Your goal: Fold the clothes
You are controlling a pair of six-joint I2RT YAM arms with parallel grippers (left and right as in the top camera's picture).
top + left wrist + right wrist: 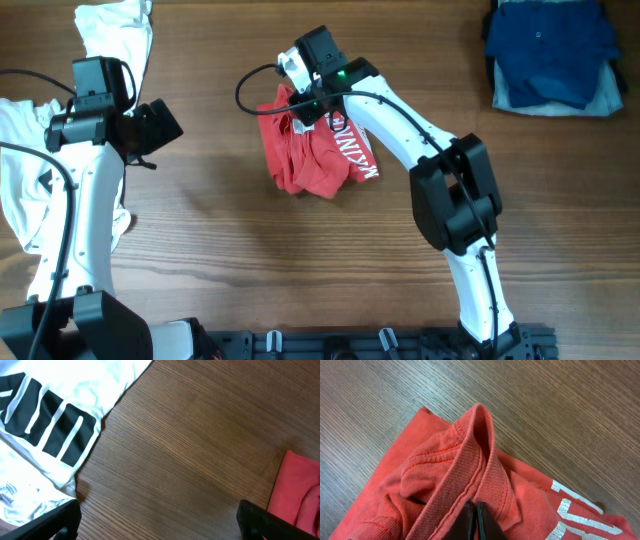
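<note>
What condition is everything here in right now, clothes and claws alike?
red T-shirt: bunched up, unfolded, collar pinched.
white T-shirt: crumpled, unfolded, beside the left arm.
blue garments: folded, stacked, dark on light.
left gripper: open, empty.
right gripper: shut on the red T-shirt's collar.

Just ahead of my black right fingers [470,522], the crumpled red cotton T-shirt [445,470] is a washed coral red, and its ribbed collar is stitched in matching thread. Cracked white block lettering [570,507] runs off to their right. Between my black left fingers [272,522], the wooden table [190,445] is mid-brown with fine straight grain. Off to their left, the soft white cotton T-shirt [105,385] carries bold black print [55,432] cut by white bars.
</note>
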